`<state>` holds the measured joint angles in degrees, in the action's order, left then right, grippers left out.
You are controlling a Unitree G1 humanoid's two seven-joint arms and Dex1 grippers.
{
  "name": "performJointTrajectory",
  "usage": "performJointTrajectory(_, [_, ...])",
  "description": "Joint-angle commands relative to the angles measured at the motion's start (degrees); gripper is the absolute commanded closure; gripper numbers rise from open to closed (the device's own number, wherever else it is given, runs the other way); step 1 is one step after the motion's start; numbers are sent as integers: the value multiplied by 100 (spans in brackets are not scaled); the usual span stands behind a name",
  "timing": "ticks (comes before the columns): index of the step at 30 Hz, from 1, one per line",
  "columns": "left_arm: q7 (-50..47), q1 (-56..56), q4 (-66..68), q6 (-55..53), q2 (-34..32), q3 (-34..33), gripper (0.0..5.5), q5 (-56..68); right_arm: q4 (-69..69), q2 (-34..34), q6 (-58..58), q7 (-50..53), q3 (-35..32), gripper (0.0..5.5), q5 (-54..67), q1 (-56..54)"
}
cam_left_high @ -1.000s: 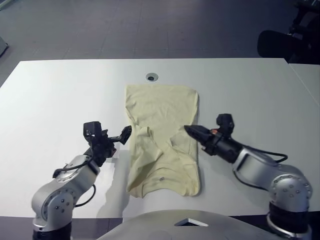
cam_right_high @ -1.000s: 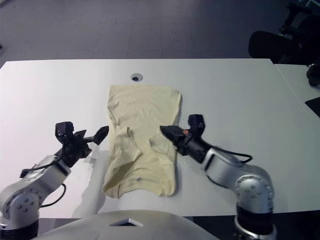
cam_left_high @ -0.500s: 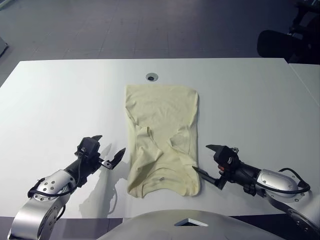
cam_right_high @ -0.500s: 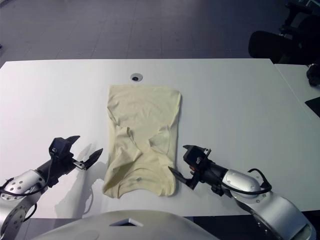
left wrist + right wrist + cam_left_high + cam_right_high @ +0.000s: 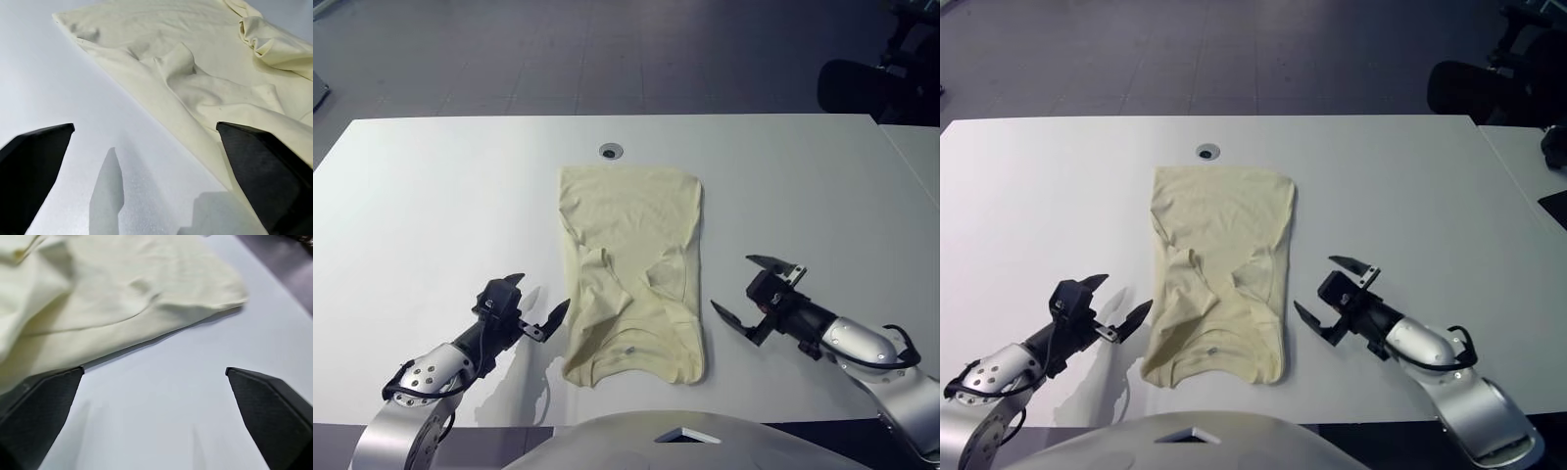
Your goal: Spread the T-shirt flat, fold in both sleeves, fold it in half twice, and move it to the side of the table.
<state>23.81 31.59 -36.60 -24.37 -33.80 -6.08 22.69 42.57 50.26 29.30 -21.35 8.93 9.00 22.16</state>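
The pale yellow T-shirt (image 5: 631,269) is being left lying lengthwise down the middle of the white table (image 5: 440,196), more or less a long narrow rectangle. The far half is sitting fairly smooth, while the half nearer the robot is being bunched up into a couple of wrinkled folds across the middle. The far edge is lying just short of a small round cable hole (image 5: 610,151) in the tabletop.

The left gripper (image 5: 540,294) is being held low over the table, just beside the shirt's left edge down near the close corner. Its jaws are being kept spread wide with nothing between them. In the left wrist view one dark finger (image 5: 264,166) is lining up right at the fabric's edge, but whether it's actually touching can't be told.

The right gripper (image 5: 732,284) is being held on the other side, near the shirt's right edge and a little apart from it, with bare table in between. Its jaws are also being kept wide open and empty; in the right wrist view both fingers (image 5: 39,406) are framing plain tabletop, with the cloth lying beyond them.

A dark chair (image 5: 862,88) is sitting off past the far right corner of the table.
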Motion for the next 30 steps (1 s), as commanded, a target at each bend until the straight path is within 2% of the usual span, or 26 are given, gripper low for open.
performJointTrajectory(1, [66, -65, -6, -73, 27, -4, 10, -71, 78, -205, -61, -112, 310, 12, -285, -4])
performJointTrajectory(6, [162, -234, 52, -125, 7, 39, 10, -112, 324, -480, 95, -161, 578, 12, -485, -18])
performJointTrajectory(15, [378, -299, 90, -133, -70, 125, 10, -235, 181, -551, 212, -632, 1252, 12, -924, -328])
performJointTrajectory(18, [473, -327, 101, -94, -106, 144, 10, -306, 109, -608, 254, -707, 1279, 12, -988, -448])
performJointTrajectory(23, [821, -289, 207, 503, -388, -21, 10, -703, 282, -734, 131, -652, 151, 12, -714, -519])
performJointTrajectory(27, [1346, 97, 882, 2375, -939, -194, 10, -1709, 543, -499, -490, -959, -912, 12, -630, 319])
performJointTrajectory(30, [1525, 595, 1496, 3834, -1233, -261, 10, -2403, 101, 249, -1691, -1678, -1003, 12, -1075, 984])
